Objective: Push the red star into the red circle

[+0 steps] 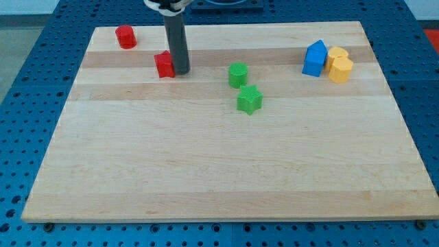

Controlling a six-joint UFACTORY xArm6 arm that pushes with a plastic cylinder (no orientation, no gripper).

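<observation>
The red star [164,64] lies on the wooden board [226,171] toward the view's upper left. The red circle [125,36], a short red cylinder, stands further up and left, near the board's top-left corner, apart from the star. My tip [182,71] is at the end of the dark rod, right against the star's right side. The rod rises from there out of the view's top.
A green cylinder [238,74] and a green star [250,99] sit near the board's middle top. A blue block [315,58] and two yellow blocks [340,66] cluster at the view's upper right. A blue pegboard surface surrounds the board.
</observation>
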